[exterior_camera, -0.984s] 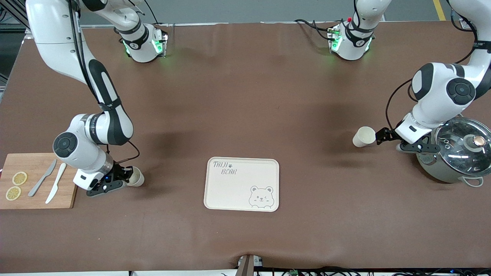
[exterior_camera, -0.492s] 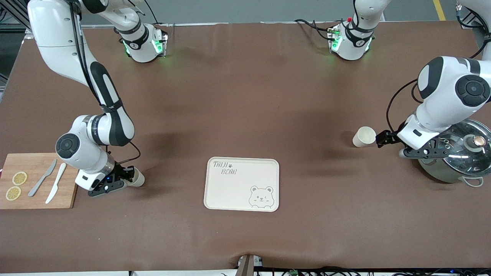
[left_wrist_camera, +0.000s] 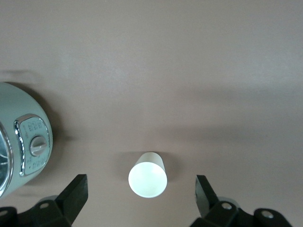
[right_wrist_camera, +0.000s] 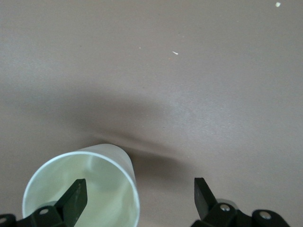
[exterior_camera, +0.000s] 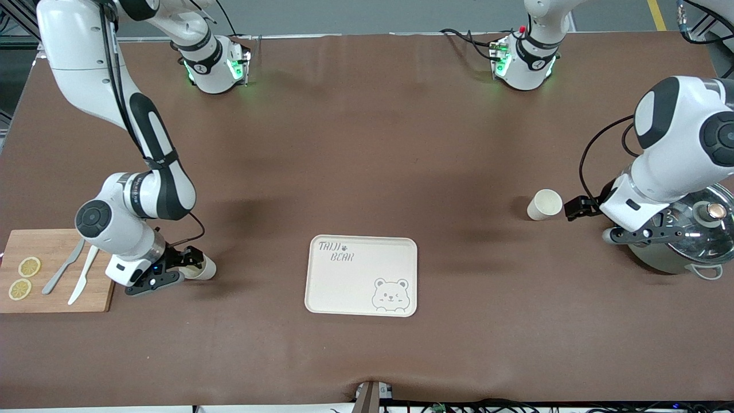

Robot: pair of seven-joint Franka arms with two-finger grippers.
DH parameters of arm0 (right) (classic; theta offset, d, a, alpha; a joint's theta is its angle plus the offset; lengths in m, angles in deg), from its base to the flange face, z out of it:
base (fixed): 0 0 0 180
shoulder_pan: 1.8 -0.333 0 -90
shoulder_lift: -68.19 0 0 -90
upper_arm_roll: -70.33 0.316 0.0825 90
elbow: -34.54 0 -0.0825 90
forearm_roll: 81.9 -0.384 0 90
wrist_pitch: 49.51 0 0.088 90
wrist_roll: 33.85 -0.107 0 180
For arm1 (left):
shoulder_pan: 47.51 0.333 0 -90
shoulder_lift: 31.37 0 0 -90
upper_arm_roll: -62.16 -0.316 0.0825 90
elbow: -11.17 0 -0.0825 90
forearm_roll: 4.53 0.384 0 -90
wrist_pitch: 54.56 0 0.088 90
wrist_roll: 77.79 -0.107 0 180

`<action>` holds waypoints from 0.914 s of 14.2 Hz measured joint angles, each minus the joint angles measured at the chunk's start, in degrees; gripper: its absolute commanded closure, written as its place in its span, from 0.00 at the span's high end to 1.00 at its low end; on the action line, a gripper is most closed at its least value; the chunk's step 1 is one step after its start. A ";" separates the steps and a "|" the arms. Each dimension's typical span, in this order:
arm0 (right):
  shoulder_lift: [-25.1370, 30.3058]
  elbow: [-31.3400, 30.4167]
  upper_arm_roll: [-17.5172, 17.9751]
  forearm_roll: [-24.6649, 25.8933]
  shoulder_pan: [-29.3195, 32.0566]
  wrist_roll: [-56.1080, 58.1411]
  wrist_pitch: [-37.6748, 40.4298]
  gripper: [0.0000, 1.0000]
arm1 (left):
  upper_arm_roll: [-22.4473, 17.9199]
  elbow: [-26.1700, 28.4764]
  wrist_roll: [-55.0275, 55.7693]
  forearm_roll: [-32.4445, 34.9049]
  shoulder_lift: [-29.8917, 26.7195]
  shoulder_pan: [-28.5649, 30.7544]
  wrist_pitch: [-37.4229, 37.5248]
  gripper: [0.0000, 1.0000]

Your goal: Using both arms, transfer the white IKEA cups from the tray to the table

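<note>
Right arm bent low at elbow; right gripper [exterior_camera: 192, 267] low beside cutting board [exterior_camera: 54, 298], fingers spread, released, one fingertip over rim of white cup [exterior_camera: 202, 268] standing on table toward right arm's end from bear tray [exterior_camera: 361, 275].
Left arm folded above grey pot [exterior_camera: 682, 241]; left gripper [exterior_camera: 575, 207] spread wide, empty, high above table, well clear of second white cup [exterior_camera: 543, 205], not touching, toward left arm's end from tray.

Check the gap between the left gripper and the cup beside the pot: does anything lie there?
Nothing: the left wrist view shows only bare brown table between the open left gripper and the cup, which stands untouched.
</note>
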 measured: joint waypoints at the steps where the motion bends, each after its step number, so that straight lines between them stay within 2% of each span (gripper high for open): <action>1: 0.08 0.54 0.00 0.00 0.25 0.05 1.16 1.00 | -1.93 -1.42 0.00 -0.84 -0.01 -2.06 1.25 1.00; 6: 1.46 5.19 0.00 0.00 1.07 0.11 9.63 1.00 | -8.44 -8.36 0.00 -3.82 -1.04 -8.76 9.36 1.00; 10: 3.45 11.87 0.00 -0.27 1.42 -1.27 20.86 1.00 | -23.05 -10.10 -3.75 -9.07 -6.19 -20.34 13.09 1.00; 11: 4.12 13.71 0.00 -0.28 1.44 -2.54 23.96 1.00 | -25.16 -10.13 -5.40 -9.55 -7.50 -21.60 14.49 1.00; 13: 6.04 16.55 -0.04 -0.28 1.48 -5.18 30.10 1.00 | -26.75 -10.16 -7.59 -11.16 -9.63 -21.87 16.41 1.00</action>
